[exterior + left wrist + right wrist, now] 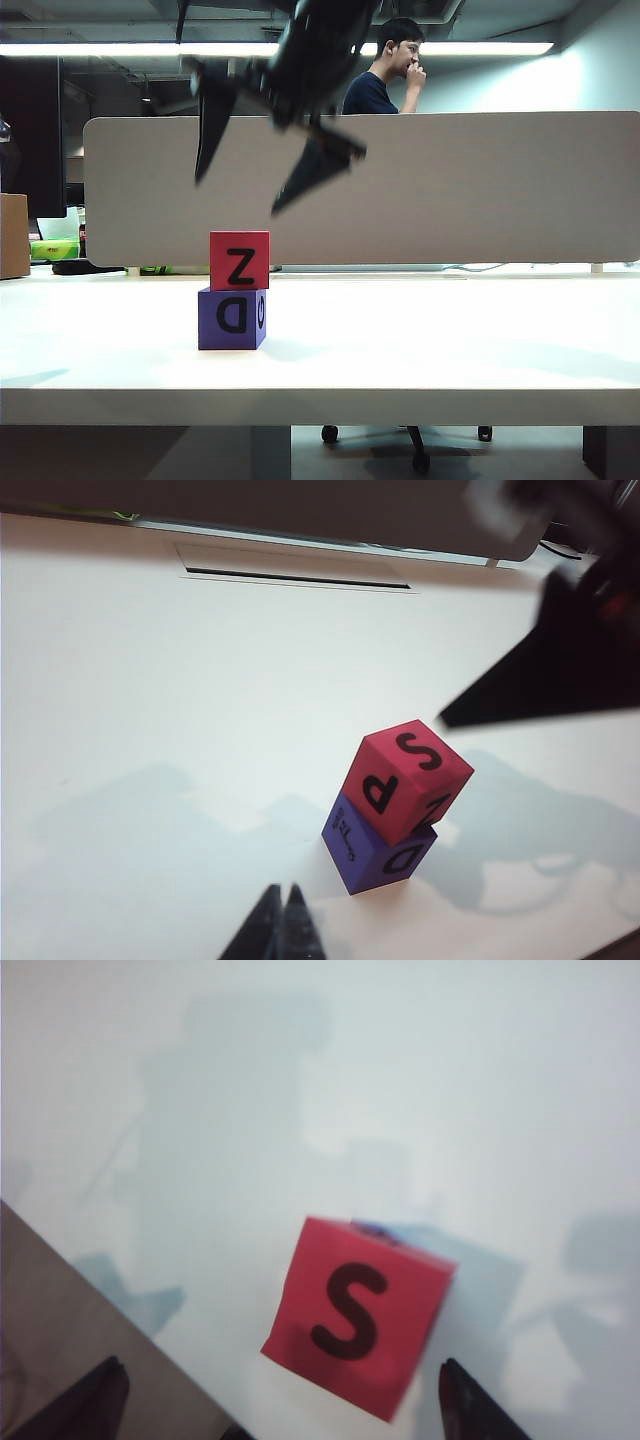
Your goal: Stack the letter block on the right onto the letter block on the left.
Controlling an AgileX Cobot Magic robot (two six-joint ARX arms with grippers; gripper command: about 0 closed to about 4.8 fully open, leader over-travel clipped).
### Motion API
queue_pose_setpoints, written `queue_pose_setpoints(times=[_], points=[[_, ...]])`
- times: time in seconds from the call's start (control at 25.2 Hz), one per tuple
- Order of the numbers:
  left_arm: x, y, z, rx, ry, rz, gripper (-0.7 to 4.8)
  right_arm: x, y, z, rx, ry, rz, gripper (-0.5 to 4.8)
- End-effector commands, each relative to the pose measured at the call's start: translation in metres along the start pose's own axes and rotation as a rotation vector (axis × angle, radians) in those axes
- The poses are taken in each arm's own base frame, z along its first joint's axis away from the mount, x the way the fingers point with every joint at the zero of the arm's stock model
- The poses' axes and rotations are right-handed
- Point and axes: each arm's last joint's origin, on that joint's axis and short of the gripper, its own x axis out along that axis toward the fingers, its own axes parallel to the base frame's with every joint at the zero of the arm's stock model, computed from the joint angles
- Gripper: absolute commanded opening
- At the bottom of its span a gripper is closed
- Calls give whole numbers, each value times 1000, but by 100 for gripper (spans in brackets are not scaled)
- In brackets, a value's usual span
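A red letter block [239, 260] rests on top of a purple letter block [232, 318] on the white table. The red one shows Z in the exterior view, S and P in the left wrist view [406, 778], and S in the right wrist view [357, 1310]. Its purple base [378, 852] is slightly twisted under it; in the right wrist view only a sliver of purple [378, 1228] peeks out. My right gripper [238, 195] hangs open above the stack, touching nothing, fingers wide apart [280, 1375]. My left gripper [283, 892] is shut, well above the table near the stack.
A beige partition [480, 190] runs along the table's far edge, with a standing person [385, 70] behind it. A brown box [13, 235] stands at far left. The table's edge [120, 1290] runs diagonally through the right wrist view.
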Motion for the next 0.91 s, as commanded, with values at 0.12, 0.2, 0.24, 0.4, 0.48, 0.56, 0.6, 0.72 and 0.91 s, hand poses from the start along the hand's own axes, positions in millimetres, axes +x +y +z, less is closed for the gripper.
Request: queue_pose_setpoints(times=[0.12,0.2,0.24,0.4,0.48,0.56,0.6,0.72,0.91], points=[[0,1,3,15,-22,61,-3,-71,6,-2,-313,-101,-190,-1],[0,2,3,6,-25,94,-3,-84,8,-2,-335,-136,-185,-2],[0,3,2,7,-27,111,-3,-94,13,-3,-344,-211,-165,-2],[-1,5,-11,37,-34,116,-3,-118,19,-25,-346,-462,-90,-2],[-3,5,-23,47,-56,112,-3,-124,16,-40,-350,-544,-79,-2],[-6,5,-34,56,-76,110,-3,-127,12,-56,-349,-610,-67,-3],[-7,5,-36,59,-82,115,-3,-128,11,-62,-340,-633,-74,-3],[-11,3,-44,54,-120,125,-3,-134,7,-83,-303,-710,-127,-2],[-20,0,-45,84,-223,166,-3,-151,0,-113,-280,-772,-141,-2]])
